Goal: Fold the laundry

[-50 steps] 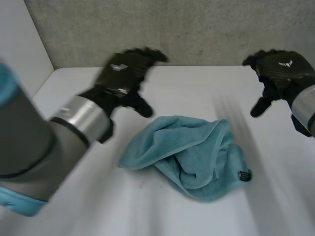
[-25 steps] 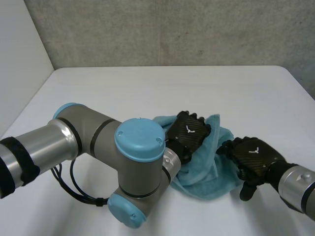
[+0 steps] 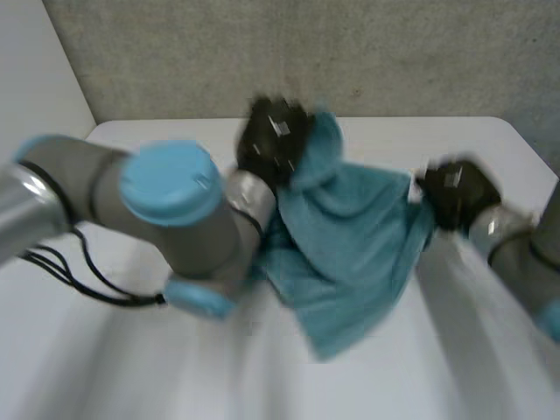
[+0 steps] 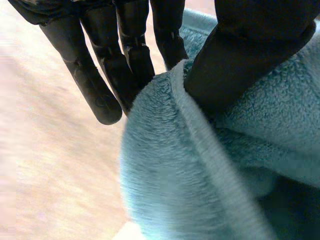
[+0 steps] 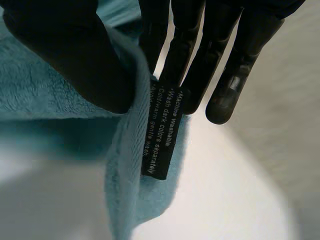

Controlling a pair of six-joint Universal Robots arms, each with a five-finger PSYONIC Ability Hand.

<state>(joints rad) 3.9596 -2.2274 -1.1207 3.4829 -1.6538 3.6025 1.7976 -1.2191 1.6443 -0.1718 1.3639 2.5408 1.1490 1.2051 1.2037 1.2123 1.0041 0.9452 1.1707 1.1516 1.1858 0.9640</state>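
The teal towel [image 3: 350, 236] is held up over the white surface [image 3: 114, 367], pinched between thumb and fingers by the left hand [image 3: 273, 140] at one corner and by the right hand [image 3: 455, 191] at the edge bearing the care label [image 5: 162, 132].

One readable item: a black care tag [image 5: 161, 132] with white print, on the edge of the teal towel [image 5: 50, 100], at the fingertips of the right hand [image 5: 200, 60].
Line 1: "Machine Washable".
Line 2: "Wash dark colors separately".
Line 3: "Cold/warm gentle wash".
White marks on the backs of the left hand [image 3: 273, 140] and right hand in head view are too blurred to read.
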